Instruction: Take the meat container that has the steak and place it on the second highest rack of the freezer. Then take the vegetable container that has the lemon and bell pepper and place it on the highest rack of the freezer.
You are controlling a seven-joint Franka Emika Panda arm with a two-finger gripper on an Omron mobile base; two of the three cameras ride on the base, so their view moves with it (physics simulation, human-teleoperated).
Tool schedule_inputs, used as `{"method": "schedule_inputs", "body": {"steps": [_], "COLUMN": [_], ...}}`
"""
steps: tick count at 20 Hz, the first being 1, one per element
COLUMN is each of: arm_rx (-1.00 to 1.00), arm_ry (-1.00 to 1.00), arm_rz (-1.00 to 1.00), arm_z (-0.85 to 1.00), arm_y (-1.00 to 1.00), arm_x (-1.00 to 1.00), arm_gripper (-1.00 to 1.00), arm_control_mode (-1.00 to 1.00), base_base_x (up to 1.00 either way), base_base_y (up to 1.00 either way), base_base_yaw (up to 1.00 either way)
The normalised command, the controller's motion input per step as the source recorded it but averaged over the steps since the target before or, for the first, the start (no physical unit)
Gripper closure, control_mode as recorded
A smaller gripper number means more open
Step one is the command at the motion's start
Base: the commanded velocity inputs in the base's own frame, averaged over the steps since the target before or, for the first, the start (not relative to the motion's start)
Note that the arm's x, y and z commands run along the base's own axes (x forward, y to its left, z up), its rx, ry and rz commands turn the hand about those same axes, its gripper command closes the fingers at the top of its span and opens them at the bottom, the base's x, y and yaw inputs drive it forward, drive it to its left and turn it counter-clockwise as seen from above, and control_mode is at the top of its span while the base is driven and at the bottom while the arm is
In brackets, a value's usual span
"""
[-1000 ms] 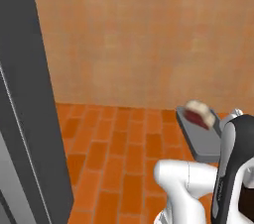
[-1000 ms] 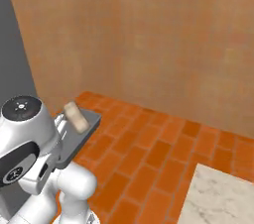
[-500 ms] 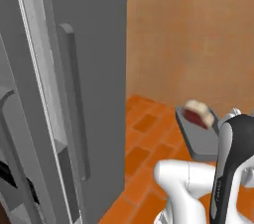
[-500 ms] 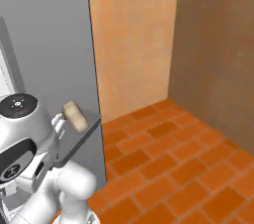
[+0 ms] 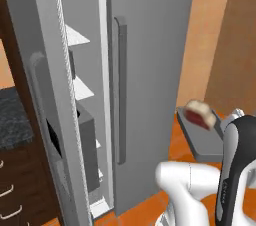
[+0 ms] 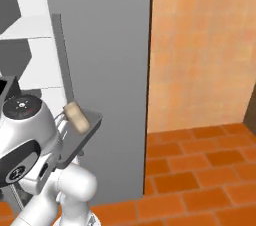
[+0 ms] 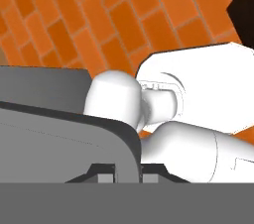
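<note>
Fingertips point(image 7: 105, 176) pinch the rim of the shallow grey rectangular metal tray point(image 7: 59, 124), one dark tip either side of its wall, holding it up over the orange brick floor point(image 7: 109, 15). Left stands the tall grey freezer point(image 5: 150, 60), door ajar, white shelves point(image 5: 80, 90) showing; right, the tray carries the small red steak point(image 5: 196, 115).

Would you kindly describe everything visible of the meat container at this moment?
The meat container is a shallow grey rectangular tray that looks like metal, with a raised rim. It is carried in the air beside the robot's arm, in front of the freezer, and tilted. The steak, red with a pale tan edge, lies in it near the far end. In the hand view its rim sits between the fingertips of the gripper.
</note>
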Motion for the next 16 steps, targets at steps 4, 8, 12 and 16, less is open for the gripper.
{"method": "schedule_inputs", "body": {"steps": [4,8,12,16], "arm_rx": [0.0,0.0,0.0,0.0], "arm_ry": [0.0,0.0,0.0,0.0], "arm_rz": [0.0,0.0,0.0,0.0], "arm_z": [0.0,0.0,0.0,0.0], "arm_y": [0.0,0.0,0.0,0.0], "arm_x": [0.0,0.0,0.0,0.0], "arm_gripper": [1.0,1.0,1.0,1.0], "arm_control_mode": [1.0,1.0,1.0,1.0], "base_base_x": [0.13,0.4,0.18,0.32], "base_base_y": [-0.13,-0.27,0.0,-0.09], "base_base_yaw": [0.55,0.55,0.57,0.47]}}
